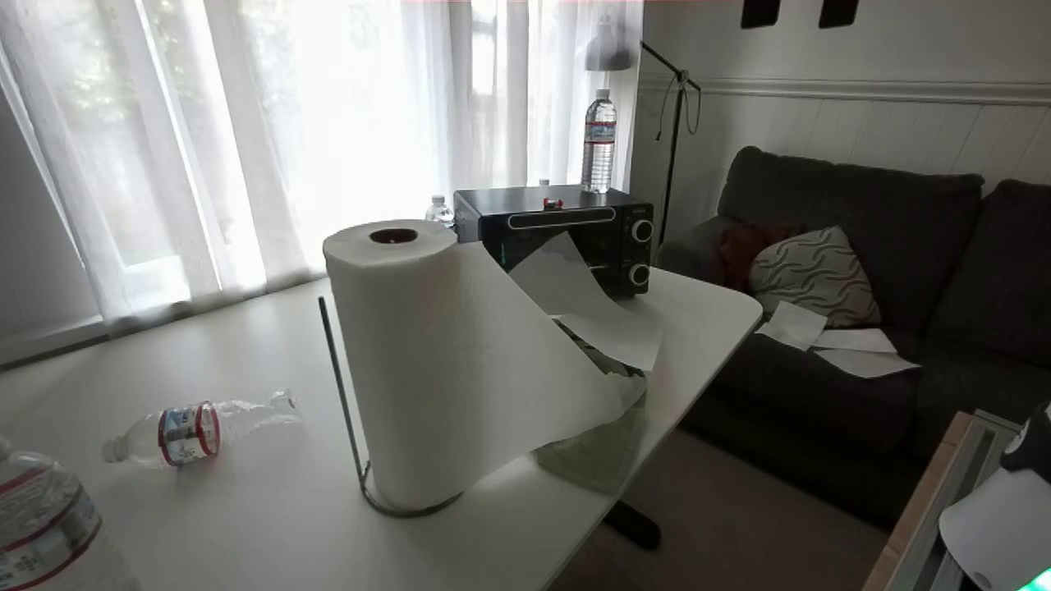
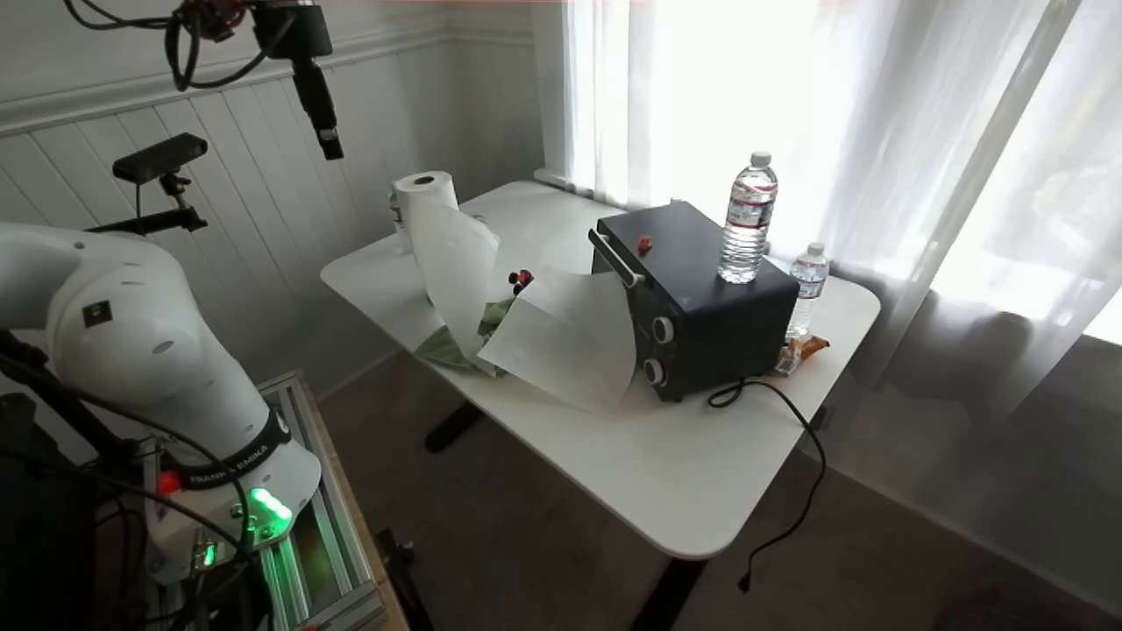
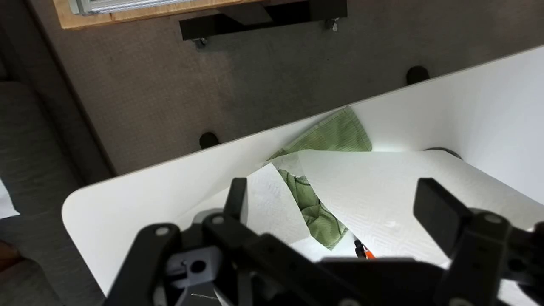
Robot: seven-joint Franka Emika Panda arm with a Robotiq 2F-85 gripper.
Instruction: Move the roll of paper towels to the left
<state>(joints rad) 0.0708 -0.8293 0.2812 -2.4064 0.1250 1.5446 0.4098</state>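
A white roll of paper towels (image 1: 394, 361) stands upright on a wire holder (image 1: 337, 369) on the white table (image 1: 271, 525). Its loose end hangs out to one side, over a green cloth (image 1: 599, 451). The roll (image 2: 427, 193) also shows in an exterior view, near the table's far end. My gripper (image 2: 330, 145) hangs in the air above the table's height, apart from the roll. In the wrist view my gripper (image 3: 335, 204) is wide open and empty, with the loose towel sheet (image 3: 374, 191) below, between its fingers. The roll's body is largely out of that view.
A black toaster oven (image 2: 692, 324) stands on the table, with a water bottle (image 2: 750, 219) on top. A loose white sheet (image 2: 570, 342) lies before it. Another bottle (image 1: 189, 431) lies on its side near the roll, and a large bottle (image 1: 49, 525) stands near the corner.
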